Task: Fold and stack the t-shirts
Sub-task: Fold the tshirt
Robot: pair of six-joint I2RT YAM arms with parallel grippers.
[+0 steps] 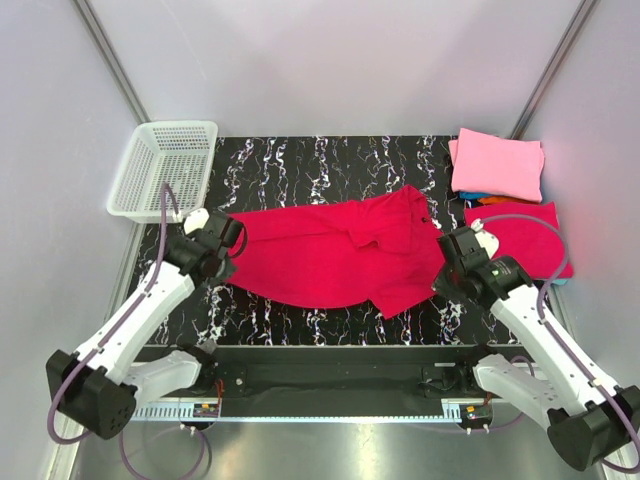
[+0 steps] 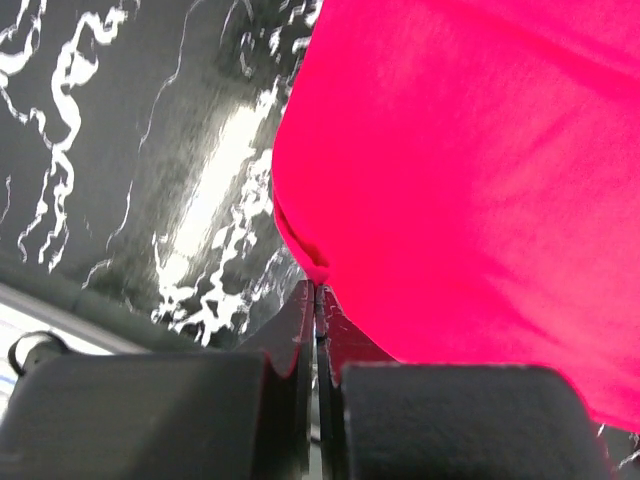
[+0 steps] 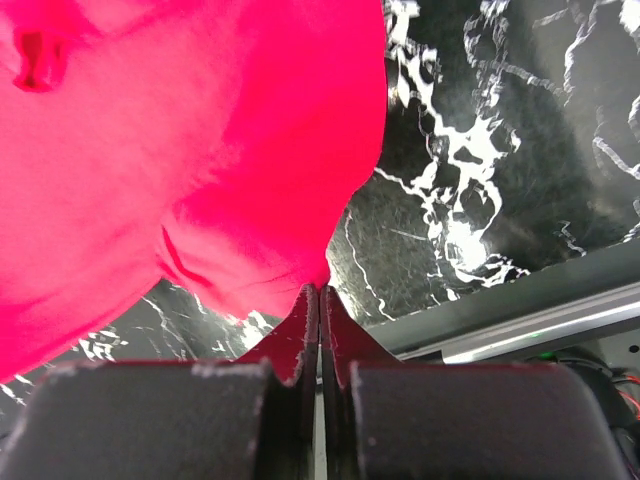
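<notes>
A crimson-red t-shirt is stretched across the middle of the black marble table. My left gripper is shut on its left edge, seen in the left wrist view with the cloth pinched at the fingertips. My right gripper is shut on its right edge, seen in the right wrist view with the cloth hanging from the tips. A folded pink t-shirt lies on a stack at the far right, with blue and orange cloth under it. A second crimson-red t-shirt lies folded beside it.
A white plastic mesh basket stands at the far left, hanging off the table corner. Bare marble table lies behind the shirt. The table's front rail runs between the arm bases. Grey walls close in on both sides.
</notes>
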